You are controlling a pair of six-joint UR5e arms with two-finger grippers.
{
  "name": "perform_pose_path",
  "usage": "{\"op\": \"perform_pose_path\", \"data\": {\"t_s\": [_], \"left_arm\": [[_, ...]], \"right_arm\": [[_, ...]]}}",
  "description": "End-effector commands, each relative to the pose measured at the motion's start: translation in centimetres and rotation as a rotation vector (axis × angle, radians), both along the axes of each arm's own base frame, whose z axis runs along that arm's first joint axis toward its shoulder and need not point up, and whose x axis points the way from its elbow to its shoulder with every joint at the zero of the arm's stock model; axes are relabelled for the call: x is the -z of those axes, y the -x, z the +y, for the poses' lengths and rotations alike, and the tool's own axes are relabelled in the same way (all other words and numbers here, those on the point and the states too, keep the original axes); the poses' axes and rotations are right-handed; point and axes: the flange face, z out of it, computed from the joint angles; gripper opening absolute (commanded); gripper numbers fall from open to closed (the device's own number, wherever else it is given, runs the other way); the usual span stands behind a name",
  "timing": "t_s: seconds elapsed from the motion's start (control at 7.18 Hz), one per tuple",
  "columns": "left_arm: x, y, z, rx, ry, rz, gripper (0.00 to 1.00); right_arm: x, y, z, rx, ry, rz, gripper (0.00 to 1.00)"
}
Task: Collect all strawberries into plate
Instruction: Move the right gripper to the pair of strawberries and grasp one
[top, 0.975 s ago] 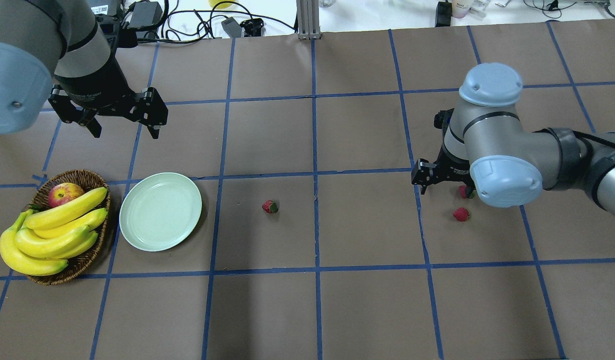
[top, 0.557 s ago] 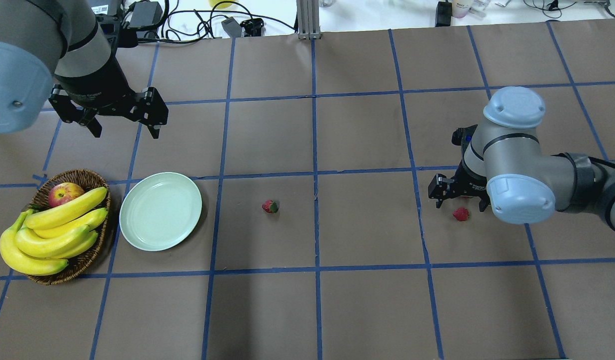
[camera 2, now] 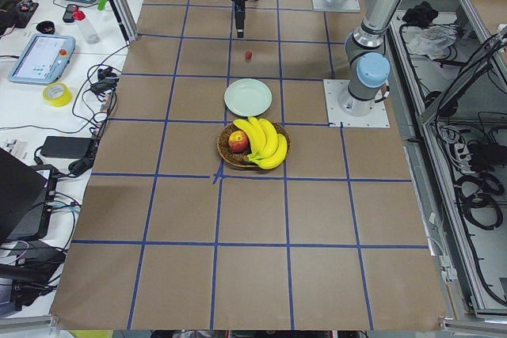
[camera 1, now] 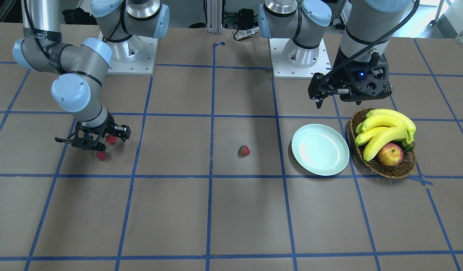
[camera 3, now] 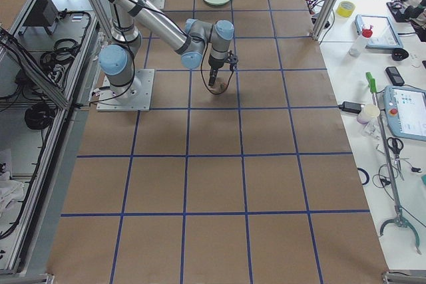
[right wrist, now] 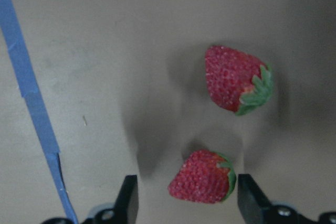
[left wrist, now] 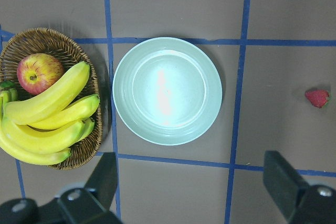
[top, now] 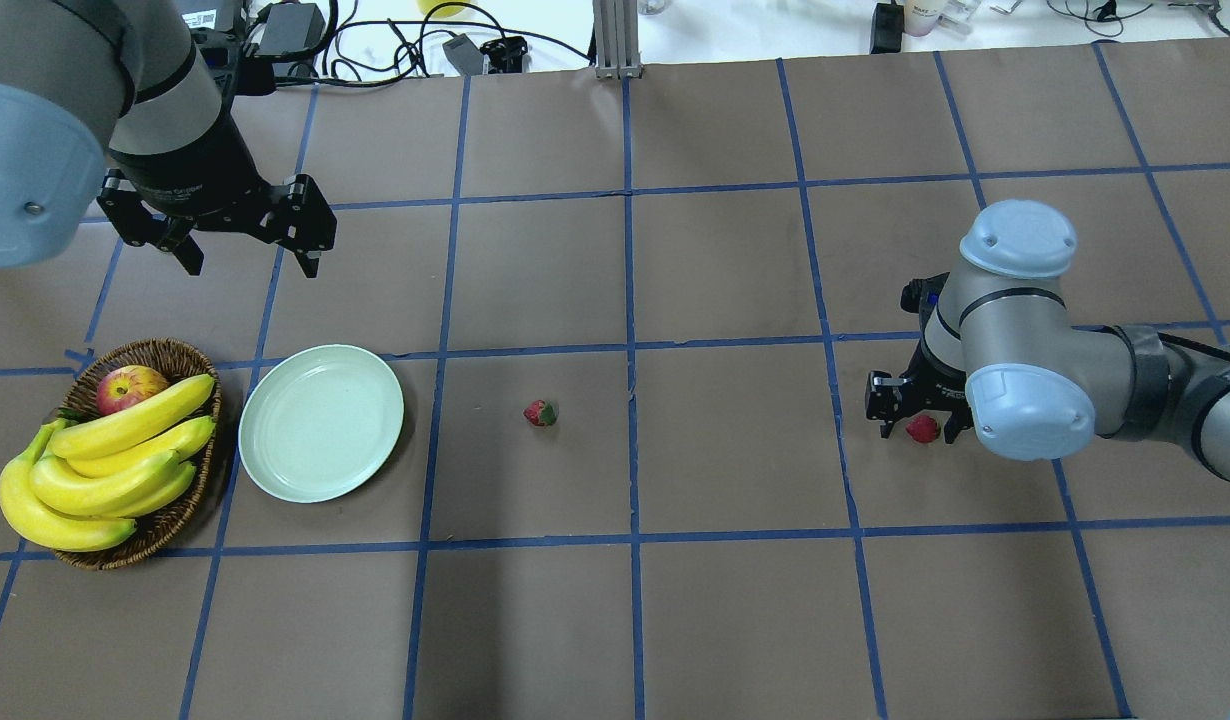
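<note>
Three strawberries lie on the brown table. One (top: 540, 413) lies alone mid-table, right of the mint-green plate (top: 320, 422); it also shows in the front view (camera 1: 244, 150) and the left wrist view (left wrist: 317, 98). My right gripper (top: 918, 425) is open and low, its fingers either side of a second strawberry (right wrist: 202, 178), (top: 923, 430). The third strawberry (right wrist: 235, 80) lies just beyond it, hidden under the arm in the overhead view. My left gripper (top: 252, 262) is open and empty, held high behind the plate (left wrist: 167, 91).
A wicker basket (top: 165, 352) with bananas (top: 115, 460) and an apple (top: 130, 387) stands just left of the plate. Blue tape lines grid the table. Cables and boxes lie beyond the far edge.
My right arm has moved right and toward the robot, bringing its open gripper down around the nearer strawberry; the farther one is now covered in the overhead view. The left arm has not moved.
</note>
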Motion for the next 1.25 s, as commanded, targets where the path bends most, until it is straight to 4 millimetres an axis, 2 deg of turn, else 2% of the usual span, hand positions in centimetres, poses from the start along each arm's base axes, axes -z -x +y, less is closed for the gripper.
{"op": "perform_pose_path", "data": {"t_s": [0.0, 0.28, 0.42, 0.56, 0.7, 0.84, 1.11], "left_arm": [[0.0, 0.0, 0.0, 0.0, -0.001, 0.0, 1.0], [0.0, 0.0, 0.0, 0.0, -0.001, 0.0, 1.0], [0.0, 0.0, 0.0, 0.0, 0.001, 0.0, 1.0], [0.0, 0.0, 0.0, 0.0, -0.001, 0.0, 1.0], [0.0, 0.0, 0.0, 0.0, -0.001, 0.0, 1.0], [0.1, 0.0, 0.0, 0.0, -0.002, 0.0, 1.0], [0.0, 0.0, 0.0, 0.0, -0.001, 0.002, 1.0]], "right_arm": [[0.5, 0.0, 0.5, -0.002, -0.012, 0.004, 0.45], [0.1, 0.3, 0.3, -0.001, -0.02, 0.033, 0.22], [-0.9, 0.1, -0.3, 0.006, -0.008, 0.034, 0.19], [-2.2, -1.5, -1.2, 0.012, -0.018, 0.026, 0.19], [-4.0, -5.8, -2.3, 0.011, 0.002, 0.015, 0.2], [-5.0, -9.3, -3.2, 0.078, 0.03, -0.013, 0.2], [-4.7, -14.4, -3.7, 0.131, 0.032, -0.084, 0.23]]}}
